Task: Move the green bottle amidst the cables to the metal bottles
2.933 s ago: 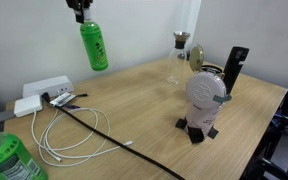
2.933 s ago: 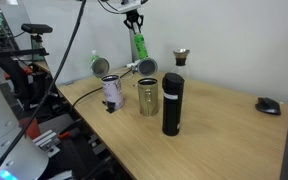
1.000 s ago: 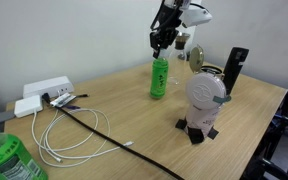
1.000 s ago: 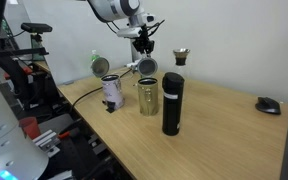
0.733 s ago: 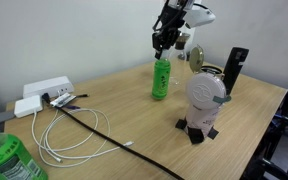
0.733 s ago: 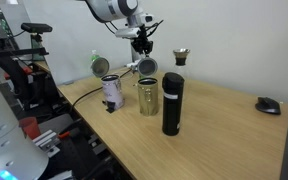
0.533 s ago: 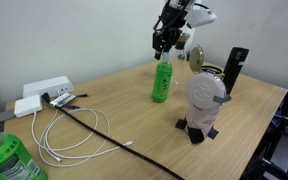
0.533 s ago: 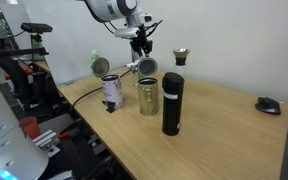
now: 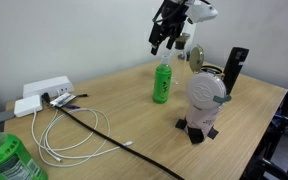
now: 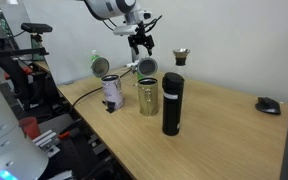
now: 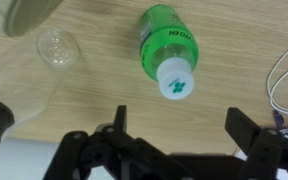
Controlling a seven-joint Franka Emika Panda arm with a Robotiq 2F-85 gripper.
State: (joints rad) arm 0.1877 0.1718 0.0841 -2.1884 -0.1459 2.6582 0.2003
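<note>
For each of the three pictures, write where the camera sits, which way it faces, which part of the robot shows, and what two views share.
Exterior view: beyond the table edge, facing across the cables; the gripper shows above the green bottle.
Exterior view: at another table edge, facing over the metal bottles; the gripper shows.
Wrist view: on the wrist, facing down onto the green bottle; the open gripper shows.
Shared: the gripper appears in all three.

The green bottle point(image 9: 162, 82) stands upright on the table point(image 9: 124, 100), below the gripper point(image 9: 161, 45), well apart from the cables point(image 9: 94, 126).
</note>
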